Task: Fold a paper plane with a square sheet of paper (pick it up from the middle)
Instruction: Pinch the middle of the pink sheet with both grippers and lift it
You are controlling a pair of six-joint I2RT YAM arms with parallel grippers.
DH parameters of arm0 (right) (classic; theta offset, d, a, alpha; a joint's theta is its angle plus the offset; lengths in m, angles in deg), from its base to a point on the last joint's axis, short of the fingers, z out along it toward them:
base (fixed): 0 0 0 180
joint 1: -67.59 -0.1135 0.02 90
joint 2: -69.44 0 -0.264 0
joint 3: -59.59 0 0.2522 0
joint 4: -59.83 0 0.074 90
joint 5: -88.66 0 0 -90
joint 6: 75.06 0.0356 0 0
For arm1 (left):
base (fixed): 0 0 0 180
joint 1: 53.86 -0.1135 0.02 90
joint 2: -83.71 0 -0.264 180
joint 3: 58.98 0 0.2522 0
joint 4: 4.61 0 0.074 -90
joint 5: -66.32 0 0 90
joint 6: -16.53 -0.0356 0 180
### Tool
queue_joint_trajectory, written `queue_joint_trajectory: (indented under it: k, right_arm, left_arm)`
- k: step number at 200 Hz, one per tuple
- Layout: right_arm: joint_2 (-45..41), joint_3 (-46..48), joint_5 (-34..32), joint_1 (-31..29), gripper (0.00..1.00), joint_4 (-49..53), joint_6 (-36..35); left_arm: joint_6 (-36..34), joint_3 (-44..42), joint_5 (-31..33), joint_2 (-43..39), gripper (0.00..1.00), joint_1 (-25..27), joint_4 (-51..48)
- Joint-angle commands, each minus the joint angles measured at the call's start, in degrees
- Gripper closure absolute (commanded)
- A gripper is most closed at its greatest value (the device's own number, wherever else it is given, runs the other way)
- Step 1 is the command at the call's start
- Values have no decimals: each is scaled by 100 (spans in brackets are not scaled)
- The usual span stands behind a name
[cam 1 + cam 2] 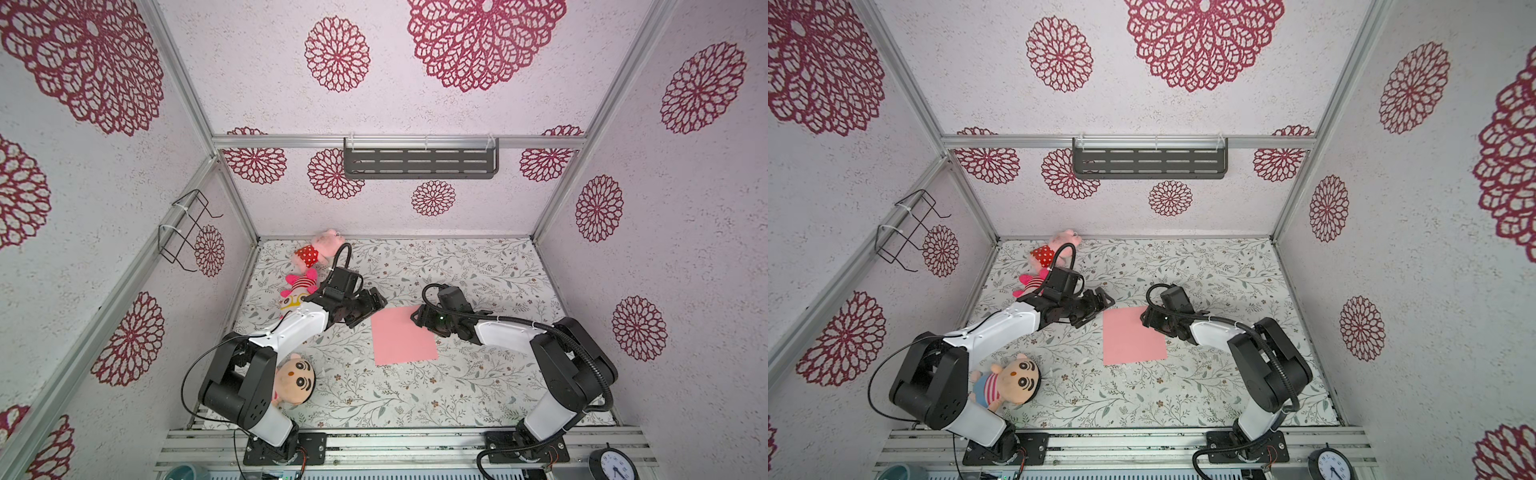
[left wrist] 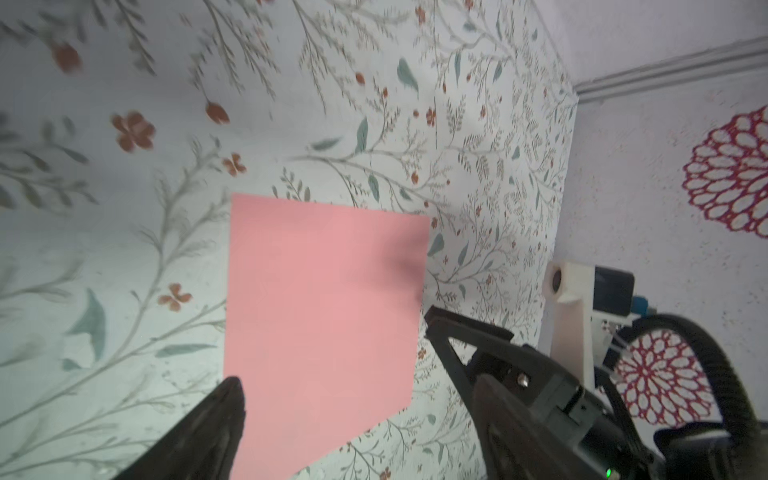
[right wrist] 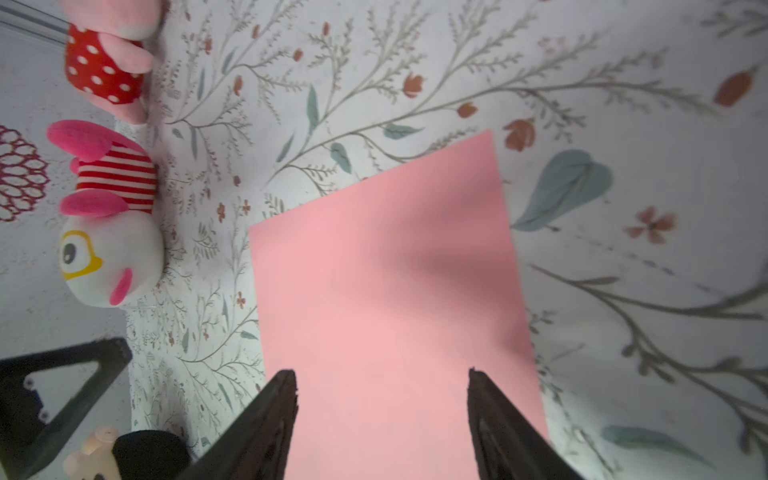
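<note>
The right tool (image 3: 382, 399) has its fingers apart, one on each side of the near part of the square sheet of paper (image 3: 386, 291), with nothing between them but the pink sheet below; whether the tips touch it I cannot tell. The left tool (image 2: 332, 361) is also spread wide and empty, poised beside the opposite edge of the sheet, with the right tool's fingers visible across it in the left wrist view.

The sheet (image 1: 403, 334) lies flat and unfolded near the middle of the floral surface (image 1: 478, 386), between the two arms. No crease shows, so the folding has not begun; the step in hand looks like the first pickup. The next move probably calls for pinching thin paper off a flat surface near its middle, which needs the fingers low enough to bunch it without sliding it away.

As for containers, the slotted dark shelf (image 1: 419, 160) on the back wall and the wire rack (image 1: 187, 228) on the side wall both look empty. Plush toys (image 1: 307, 266) lie along the surface's left side, well clear of the sheet.
</note>
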State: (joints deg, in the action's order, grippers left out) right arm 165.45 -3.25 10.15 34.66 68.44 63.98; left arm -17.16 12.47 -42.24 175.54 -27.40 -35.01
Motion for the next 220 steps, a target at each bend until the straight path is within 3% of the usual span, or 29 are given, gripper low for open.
queue_joint_trajectory:
  k: [1,20,106,220]
  right_arm:
    - [151,-341,144,40,36,576,-366]
    - [241,-350,230,56,39,638,-370]
    - [300,-122,376,58,43,805,-325]
    - [328,228,681,58,43,417,-204]
  left_arm:
    - [409,-15,-366,254,18,158,-28]
    - [356,77,-499,484,23,179,-149]
    - [362,211,-1030,1179,22,290,123]
    - [224,422,-938,1715,24,378,-29]
